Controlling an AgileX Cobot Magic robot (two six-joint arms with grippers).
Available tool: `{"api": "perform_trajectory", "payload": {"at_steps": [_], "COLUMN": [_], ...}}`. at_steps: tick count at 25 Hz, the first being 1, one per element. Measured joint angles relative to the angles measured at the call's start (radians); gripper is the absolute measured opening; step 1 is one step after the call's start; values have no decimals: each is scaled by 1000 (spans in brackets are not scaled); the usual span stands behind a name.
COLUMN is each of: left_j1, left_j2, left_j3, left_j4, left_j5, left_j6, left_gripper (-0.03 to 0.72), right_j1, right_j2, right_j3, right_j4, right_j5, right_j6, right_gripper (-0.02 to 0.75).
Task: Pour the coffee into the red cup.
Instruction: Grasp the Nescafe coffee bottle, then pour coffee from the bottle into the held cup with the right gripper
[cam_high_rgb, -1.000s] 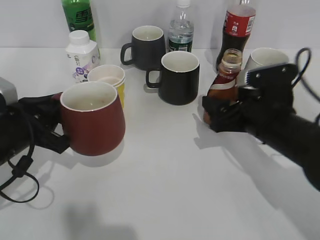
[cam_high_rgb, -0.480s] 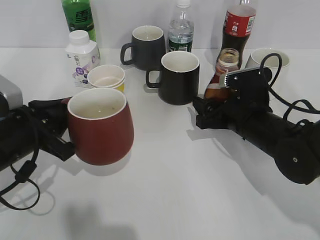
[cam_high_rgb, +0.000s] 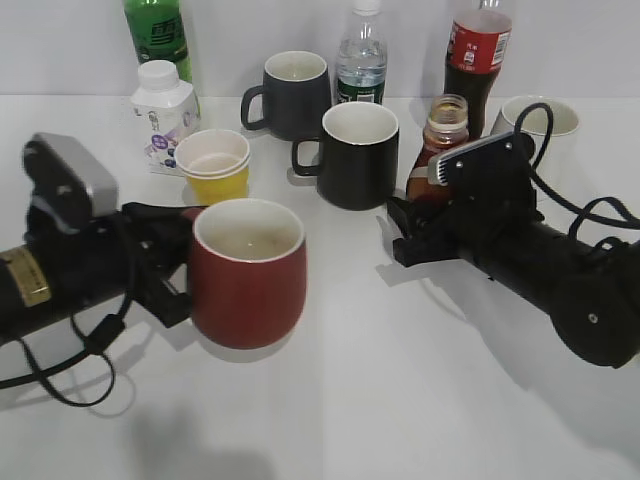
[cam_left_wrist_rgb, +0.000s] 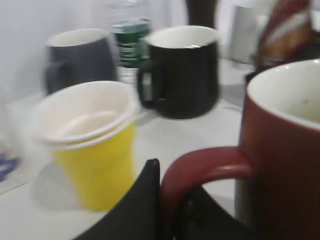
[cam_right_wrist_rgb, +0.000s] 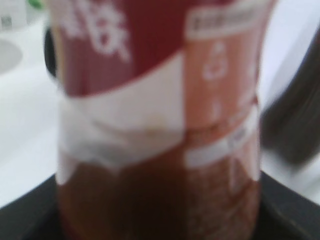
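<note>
— Coffee bottle (cam_high_rgb: 441, 150): location?
— Pinched in right end effector (cam_high_rgb: 408, 228), upright, uncapped, right of black mug (cam_high_rgb: 358, 155).
— Red cup (cam_high_rgb: 248, 272)?
— Handle clamped by left end effector (cam_high_rgb: 170, 262); cup upright at desk (cam_high_rgb: 350, 400) centre-left, near yellow cup (cam_high_rgb: 216, 167).

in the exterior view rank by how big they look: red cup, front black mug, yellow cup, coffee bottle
1. red cup, though it sits nearest the camera
2. front black mug
3. yellow cup
Coffee bottle: unranked, its lower part is hidden behind the right arm.
</note>
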Motion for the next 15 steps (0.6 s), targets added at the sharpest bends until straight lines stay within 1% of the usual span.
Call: {"api": "perform_trajectory", "payload": {"at_steps": [7, 11, 15], "left_j1": [-56, -84, -89], "left_j2": [25, 66, 85], "left_j3": [-74, -130, -165], "left_j4": [18, 21, 49], "left_j5": [44, 68, 91], "left_j6": [-10, -14, -15], "left_gripper": [46, 46, 46], "right_j1": [0, 0, 0], "right_j2": [-91, -124, -137], "right_j3": [1, 1, 1], "right_j4": [-9, -43, -101], "right_j5": [7, 7, 7], "right_j6": [-260, -420, -579], "right_gripper": [503, 503, 503]}}
